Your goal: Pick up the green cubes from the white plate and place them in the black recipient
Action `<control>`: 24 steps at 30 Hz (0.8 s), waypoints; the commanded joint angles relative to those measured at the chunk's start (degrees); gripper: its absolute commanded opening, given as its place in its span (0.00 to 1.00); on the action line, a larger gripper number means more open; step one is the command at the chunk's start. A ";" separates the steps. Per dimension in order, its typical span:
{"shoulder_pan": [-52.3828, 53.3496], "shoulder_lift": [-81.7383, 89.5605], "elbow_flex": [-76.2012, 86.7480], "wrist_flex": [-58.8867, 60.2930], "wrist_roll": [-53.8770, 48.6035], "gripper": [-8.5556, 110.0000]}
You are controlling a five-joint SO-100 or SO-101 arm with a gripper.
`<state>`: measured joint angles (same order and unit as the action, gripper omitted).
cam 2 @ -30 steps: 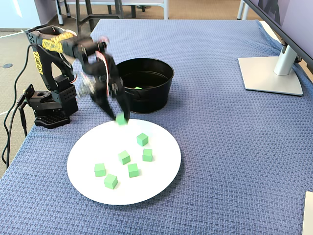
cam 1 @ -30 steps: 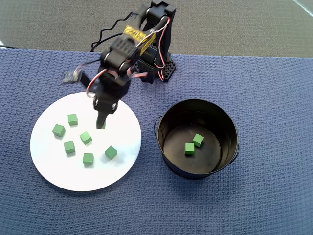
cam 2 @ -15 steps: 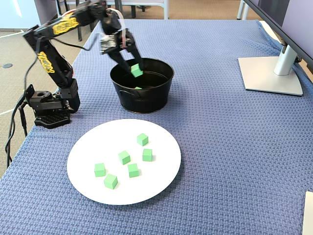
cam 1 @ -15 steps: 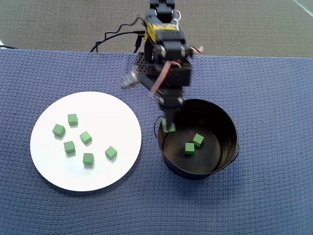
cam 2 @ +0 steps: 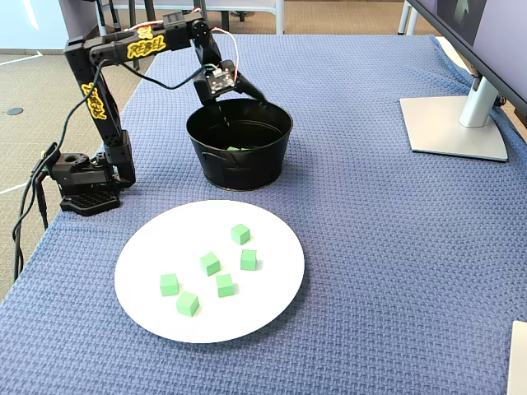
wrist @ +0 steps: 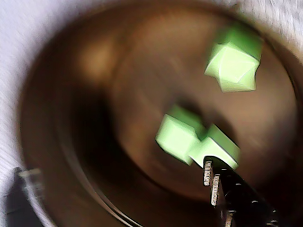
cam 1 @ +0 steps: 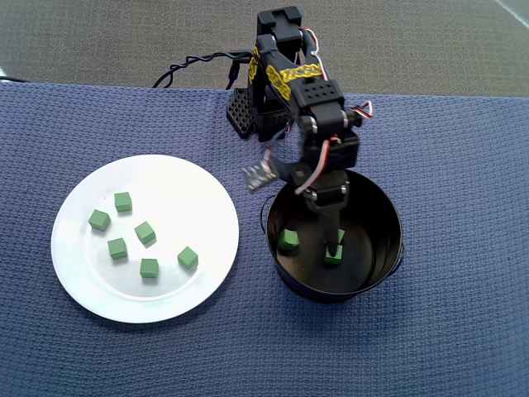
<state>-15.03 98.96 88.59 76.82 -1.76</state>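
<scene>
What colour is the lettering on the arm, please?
Yellow lettering on the black arm, clearest in the fixed view.

Claw [cam 1: 332,240] down inside the black recipient [cam 1: 384,207] among three green cubes [cam 1: 288,241].

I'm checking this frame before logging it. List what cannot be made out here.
- End effector jaws: open, but exactly how wide is unclear. The overhead view has the arm covering them, the wrist view is motion-blurred, and their tips are hard to tell from the black recipient in the fixed view.
- Green cubes in the recipient: the wrist view shows three, blurred; the arm overlaps them overhead.
- Recipient floor: mostly hidden in the fixed view.
</scene>
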 commanded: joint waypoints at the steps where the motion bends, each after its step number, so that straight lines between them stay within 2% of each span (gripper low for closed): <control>1: 9.23 5.71 -6.68 0.79 2.46 0.48; 5: 25.49 1.41 -11.87 1.58 1.58 0.47; 8: 36.83 -3.69 -10.46 -3.96 3.60 0.42; 11: 43.59 -7.73 -5.80 -10.72 6.59 0.39; 17: 44.38 -11.16 0.44 -14.85 11.51 0.34; 24: 40.34 -13.18 3.60 -14.41 11.60 0.34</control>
<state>26.63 86.13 92.11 63.37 9.05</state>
